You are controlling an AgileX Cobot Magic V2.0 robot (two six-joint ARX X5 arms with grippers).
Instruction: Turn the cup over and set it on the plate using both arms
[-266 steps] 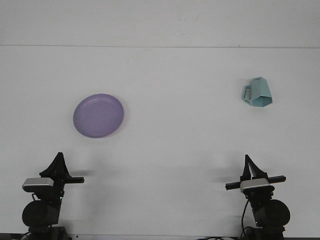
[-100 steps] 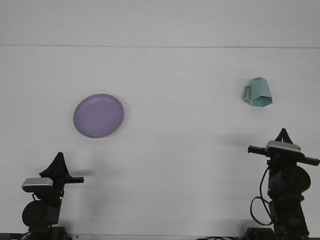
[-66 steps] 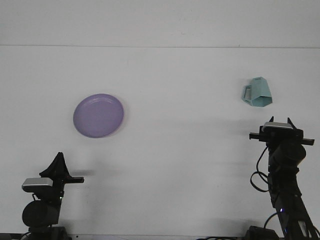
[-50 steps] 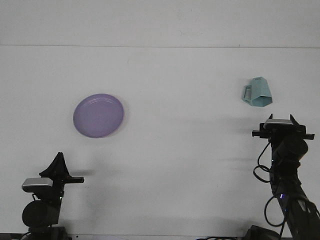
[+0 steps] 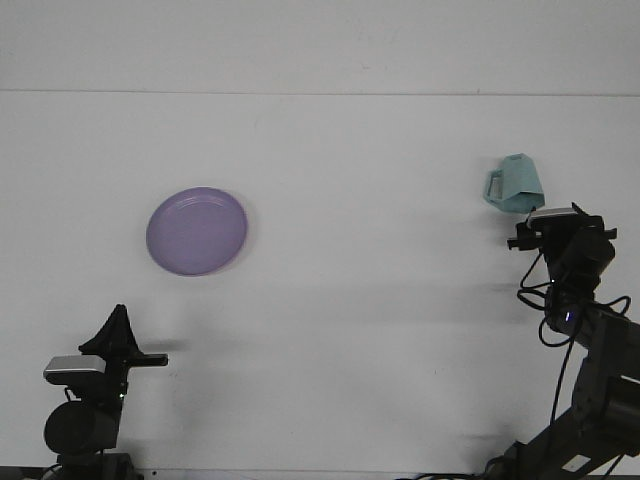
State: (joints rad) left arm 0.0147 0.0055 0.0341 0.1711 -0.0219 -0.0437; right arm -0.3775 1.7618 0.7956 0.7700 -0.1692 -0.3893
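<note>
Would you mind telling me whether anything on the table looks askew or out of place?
Only the teal cup: it lies on its side rather than upright, far right of the purple plate it belongs on. Nothing looks spilled or damaged.

The right gripper (image 5: 560, 218) covers the cup's (image 5: 514, 183) lower edge; its open fingertips show on either side of its camera.

Single high front view, forward over white table (image 5: 330, 330)
</note>
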